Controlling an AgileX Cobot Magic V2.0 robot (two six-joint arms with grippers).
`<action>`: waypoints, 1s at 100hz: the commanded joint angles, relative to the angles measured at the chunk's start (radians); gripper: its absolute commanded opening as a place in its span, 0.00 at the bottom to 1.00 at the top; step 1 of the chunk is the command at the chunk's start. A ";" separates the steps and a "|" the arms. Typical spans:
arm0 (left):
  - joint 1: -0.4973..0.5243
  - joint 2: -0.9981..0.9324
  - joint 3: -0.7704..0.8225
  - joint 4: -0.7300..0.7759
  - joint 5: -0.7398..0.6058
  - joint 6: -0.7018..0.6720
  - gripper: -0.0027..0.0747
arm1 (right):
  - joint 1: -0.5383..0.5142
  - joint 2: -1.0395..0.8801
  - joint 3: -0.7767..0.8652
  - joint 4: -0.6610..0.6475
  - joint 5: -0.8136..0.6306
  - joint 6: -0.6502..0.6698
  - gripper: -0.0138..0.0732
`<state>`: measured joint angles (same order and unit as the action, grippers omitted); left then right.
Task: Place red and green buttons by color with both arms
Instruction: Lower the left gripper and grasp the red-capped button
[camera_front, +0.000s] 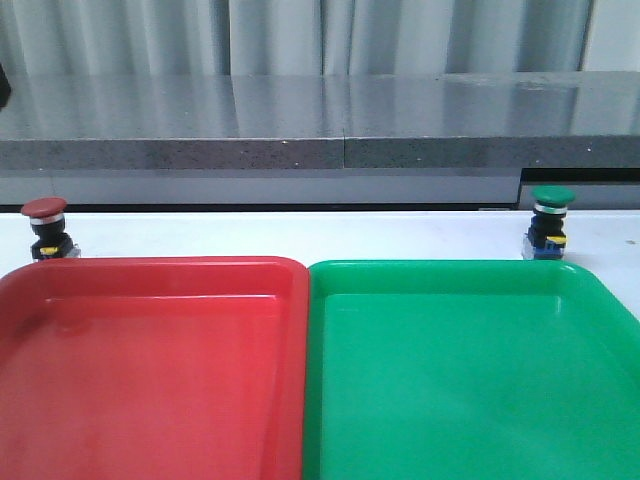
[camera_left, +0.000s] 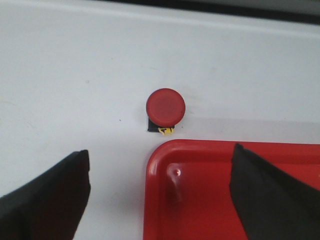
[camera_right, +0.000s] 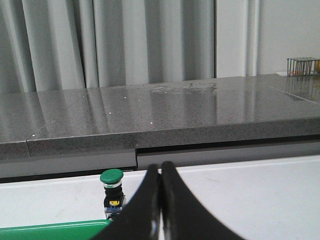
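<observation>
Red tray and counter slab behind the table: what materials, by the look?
Red tray: likely moulded plastic, glossy; soft highlights, rounded rim and corners, uniform colour.
Counter slab: looks like polished speckled grey stone or a composite; mirror-like reflections, fine flecks, a visible seam. Cannot tell which.

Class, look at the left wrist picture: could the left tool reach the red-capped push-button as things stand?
Probably yes. The left tool is open above the red-capped push-button, which stands upright on white tabletop beside the red plastic tray; nothing blocks it.
</observation>
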<state>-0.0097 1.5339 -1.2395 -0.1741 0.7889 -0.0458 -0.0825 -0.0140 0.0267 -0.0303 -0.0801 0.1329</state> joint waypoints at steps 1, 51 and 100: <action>-0.006 0.059 -0.107 -0.033 0.049 -0.007 0.73 | -0.004 -0.019 -0.018 -0.010 -0.084 -0.005 0.09; -0.006 0.371 -0.351 -0.064 0.137 0.020 0.73 | -0.004 -0.019 -0.018 -0.010 -0.084 -0.005 0.09; -0.006 0.428 -0.351 -0.064 0.127 0.020 0.18 | -0.004 -0.019 -0.018 -0.010 -0.084 -0.005 0.09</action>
<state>-0.0104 2.0173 -1.5601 -0.2179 0.9367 -0.0269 -0.0825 -0.0140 0.0267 -0.0303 -0.0801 0.1329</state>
